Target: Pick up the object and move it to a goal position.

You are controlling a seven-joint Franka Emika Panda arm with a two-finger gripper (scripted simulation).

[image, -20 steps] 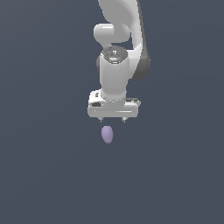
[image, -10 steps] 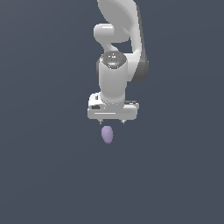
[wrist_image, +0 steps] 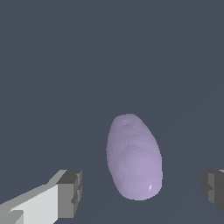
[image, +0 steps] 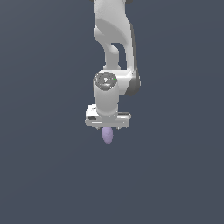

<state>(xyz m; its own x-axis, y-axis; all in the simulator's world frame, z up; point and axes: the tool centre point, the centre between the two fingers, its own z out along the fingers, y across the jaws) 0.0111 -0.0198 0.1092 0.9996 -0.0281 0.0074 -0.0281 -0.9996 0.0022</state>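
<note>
You see the purple egg (image: 107,135) (wrist_image: 134,158) right under the gripper (image: 107,128) (wrist_image: 142,190). The gripper is wide open and holds nothing. The egg sits between its fingers (wrist_image: 70,193), touching neither.

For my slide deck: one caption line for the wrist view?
Open gripper with fingers either side of the lavender object, not touching it.

You were looking at a bare simulated scene, not a real room. A flat, uniform slate-grey backdrop (image: 39,175) filled both views, and the white arm (image: 113,39) was smoothly rendered.
</note>
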